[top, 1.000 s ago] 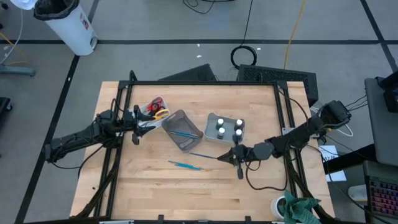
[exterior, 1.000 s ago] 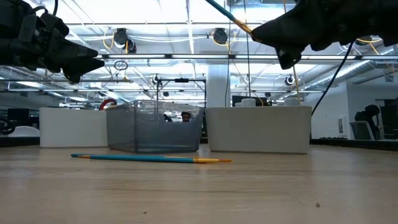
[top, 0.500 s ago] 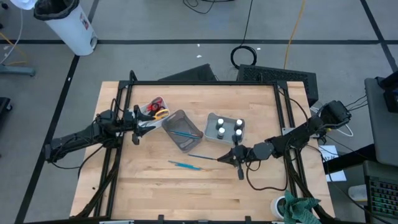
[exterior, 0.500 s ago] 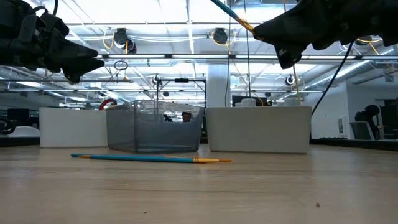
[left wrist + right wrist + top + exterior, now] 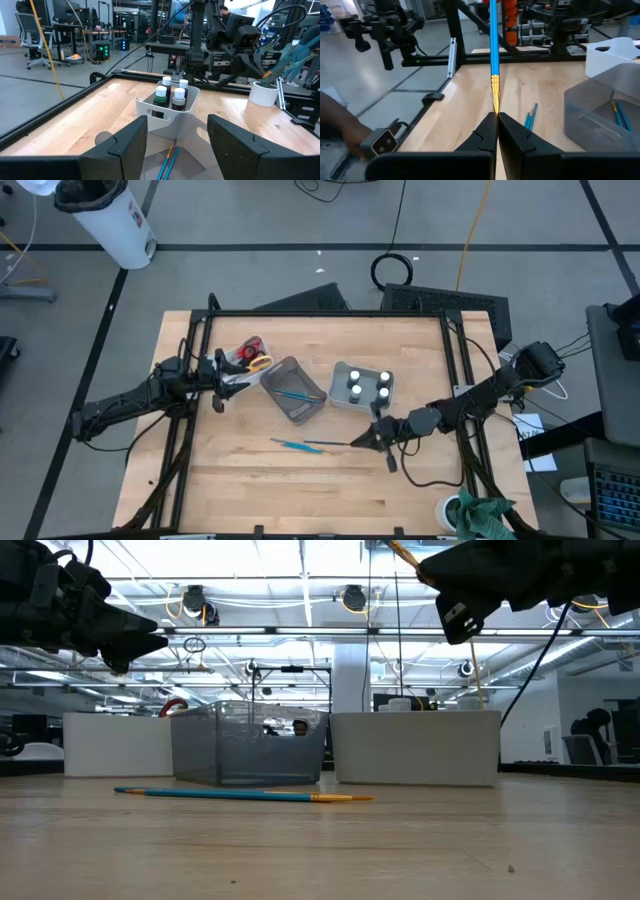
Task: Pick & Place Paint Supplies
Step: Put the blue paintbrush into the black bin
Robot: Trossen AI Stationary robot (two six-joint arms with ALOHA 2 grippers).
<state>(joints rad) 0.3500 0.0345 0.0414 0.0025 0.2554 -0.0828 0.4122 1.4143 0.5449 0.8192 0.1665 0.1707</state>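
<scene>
Right gripper point(image 5: 372, 440) with clamped blue brush point(image 5: 330, 443), now nearer the table brush point(image 5: 298, 446).

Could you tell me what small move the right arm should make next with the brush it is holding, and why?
Probably carry it toward the brushes on the table. The right gripper is shut on a blue brush, held above the table, and other blue brushes already lie there, so it looks like the brushes' place.

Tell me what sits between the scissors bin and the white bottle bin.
In the high view, the clear bin with blue brushes inside sits between the scissors bin and the white bottle bin. The low view shows the same order.
</scene>
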